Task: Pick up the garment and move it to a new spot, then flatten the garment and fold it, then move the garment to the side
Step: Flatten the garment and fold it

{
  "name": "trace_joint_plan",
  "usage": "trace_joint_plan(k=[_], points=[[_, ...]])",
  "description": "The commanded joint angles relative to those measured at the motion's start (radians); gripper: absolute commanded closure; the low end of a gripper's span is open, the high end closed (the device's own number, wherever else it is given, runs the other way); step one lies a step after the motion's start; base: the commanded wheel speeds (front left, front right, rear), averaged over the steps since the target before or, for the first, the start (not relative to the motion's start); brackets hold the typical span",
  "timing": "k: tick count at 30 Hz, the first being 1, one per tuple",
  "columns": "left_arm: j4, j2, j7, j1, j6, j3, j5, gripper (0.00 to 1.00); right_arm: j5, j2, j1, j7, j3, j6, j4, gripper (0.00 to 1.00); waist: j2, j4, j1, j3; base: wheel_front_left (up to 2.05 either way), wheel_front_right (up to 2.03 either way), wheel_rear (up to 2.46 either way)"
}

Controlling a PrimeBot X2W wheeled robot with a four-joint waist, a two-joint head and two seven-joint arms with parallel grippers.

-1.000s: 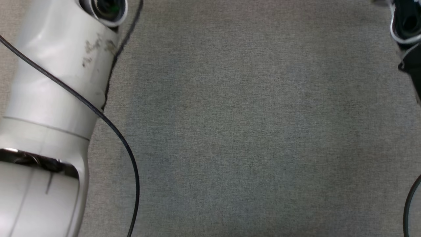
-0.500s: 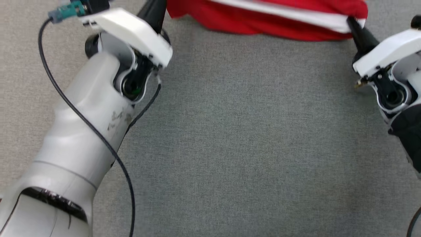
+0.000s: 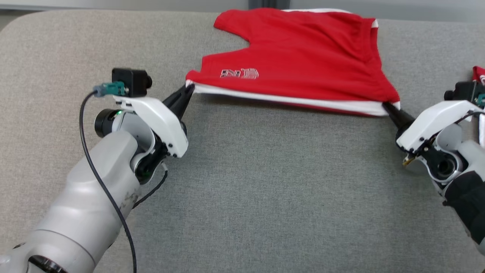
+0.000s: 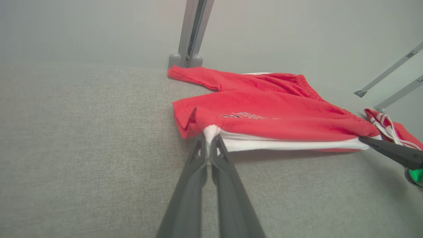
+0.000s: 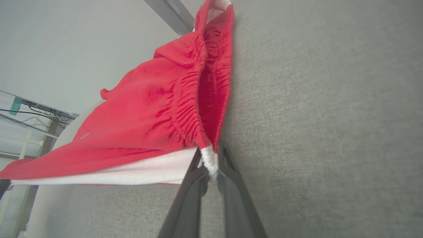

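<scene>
The garment is a pair of red shorts with a white side stripe and a small white logo, stretched between both grippers over the grey padded table. My left gripper is shut on its white-striped corner at the left, seen close in the left wrist view with the garment spread beyond. My right gripper is shut on the white corner by the waistband at the right; the right wrist view shows that pinch and the gathered waistband of the garment. The near edge hangs lifted; the far part rests on the table.
Another red and white cloth item lies at the table's right edge, also seen in the left wrist view as a cloth. A grey metal post stands behind the table's far edge. The table's rounded far-left corner shows.
The head camera has tilted up, bringing both grippers and the whole garment into view. The garment stays pinched at both corners.
</scene>
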Motion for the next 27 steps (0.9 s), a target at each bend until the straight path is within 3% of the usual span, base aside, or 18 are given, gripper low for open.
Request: trace_joint_plan(k=[1, 5, 13, 27], points=[[0.006, 0.037, -0.021, 0.016, 0.002, -0.028, 0.031, 1.00, 0.008, -0.013, 0.034, 0.014, 0.008, -0.002, 0.021, 1.00, 0.0000, -0.008, -0.0001, -0.029, 0.00, 0.00, 0.00], [0.030, 0.062, -0.042, 0.054, 0.003, -0.123, 0.108, 1.00, 0.016, -0.012, 0.073, 0.041, 0.025, -0.002, 0.022, 1.00, 0.0000, -0.016, -0.0001, -0.061, 0.00, 0.00, 0.00], [0.036, 0.096, -0.014, 0.117, 0.003, -0.230, 0.142, 1.00, 0.027, -0.005, 0.133, 0.077, 0.053, -0.002, 0.018, 1.00, 0.0000, -0.026, -0.0001, -0.115, 0.00, 0.00, 0.00], [-0.070, 0.189, 0.106, 0.248, 0.003, -0.328, 0.084, 1.00, 0.055, -0.034, 0.269, 0.258, 0.137, -0.003, -0.059, 1.00, 0.0000, -0.030, -0.0001, -0.235, 0.00, 0.00, 0.00]])
